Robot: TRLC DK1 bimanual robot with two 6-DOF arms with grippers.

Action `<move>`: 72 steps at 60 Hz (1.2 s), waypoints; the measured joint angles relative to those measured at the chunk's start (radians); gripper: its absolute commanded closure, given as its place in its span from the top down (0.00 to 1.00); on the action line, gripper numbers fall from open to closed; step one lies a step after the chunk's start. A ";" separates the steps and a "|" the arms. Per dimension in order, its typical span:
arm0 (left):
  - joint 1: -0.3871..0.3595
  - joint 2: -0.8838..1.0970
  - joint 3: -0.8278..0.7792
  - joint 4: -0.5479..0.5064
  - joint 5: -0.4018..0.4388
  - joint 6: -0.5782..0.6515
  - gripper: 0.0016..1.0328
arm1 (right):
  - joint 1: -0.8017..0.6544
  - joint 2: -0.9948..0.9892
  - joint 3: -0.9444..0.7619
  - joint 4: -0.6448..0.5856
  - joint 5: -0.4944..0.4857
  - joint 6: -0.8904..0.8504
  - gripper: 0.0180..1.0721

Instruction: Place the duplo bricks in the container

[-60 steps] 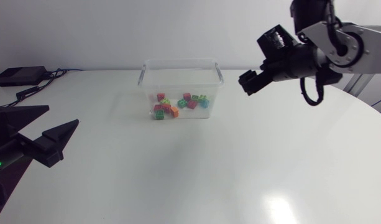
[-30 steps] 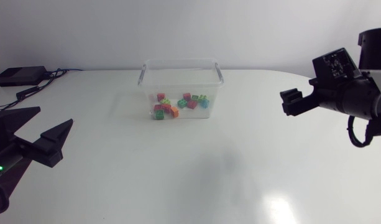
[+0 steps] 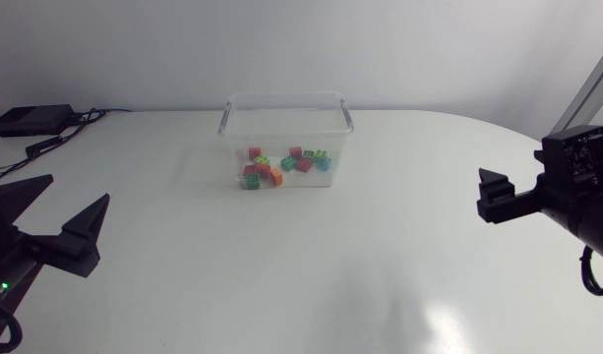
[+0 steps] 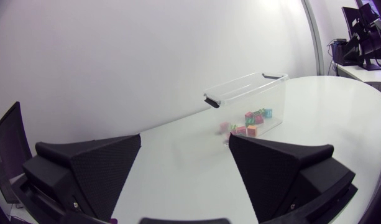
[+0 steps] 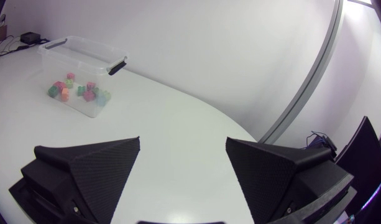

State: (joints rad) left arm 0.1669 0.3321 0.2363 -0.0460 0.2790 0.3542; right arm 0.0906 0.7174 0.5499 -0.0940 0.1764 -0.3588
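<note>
Duplo bricks are lying inside clear container, 12 o'clock. Left gripper is hovering at 8 o'clock, right gripper at 3. Both are holding fingers apart, empty.

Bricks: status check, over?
Left gripper open, empty. Right gripper open, empty. Bricks sit inside the container. Nothing blocking it.
</note>
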 measured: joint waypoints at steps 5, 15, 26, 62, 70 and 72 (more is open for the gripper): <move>0.000 -0.019 -0.014 0.002 -0.001 0.000 0.96 | 0.000 -0.048 -0.041 0.019 0.019 -0.005 0.95; 0.000 -0.073 -0.045 0.002 -0.021 0.000 0.96 | -0.005 -0.129 -0.091 0.027 0.045 -0.024 0.95; 0.000 -0.102 -0.062 0.002 -0.026 0.000 0.96 | -0.019 -0.201 -0.134 0.027 0.060 -0.046 0.95; -0.093 -0.236 -0.148 0.024 -0.175 -0.176 0.96 | -0.059 -0.504 -0.369 0.057 -0.075 0.145 0.95; -0.116 -0.266 -0.167 0.027 -0.208 -0.223 0.96 | -0.066 -0.571 -0.422 0.071 -0.107 0.204 0.95; -0.121 -0.272 -0.173 0.028 -0.214 -0.234 0.96 | -0.069 -0.587 -0.434 0.071 -0.115 0.216 0.95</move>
State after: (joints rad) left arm 0.0460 0.0597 0.0635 -0.0181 0.0650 0.1204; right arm 0.0219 0.1307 0.1162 -0.0231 0.0616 -0.1429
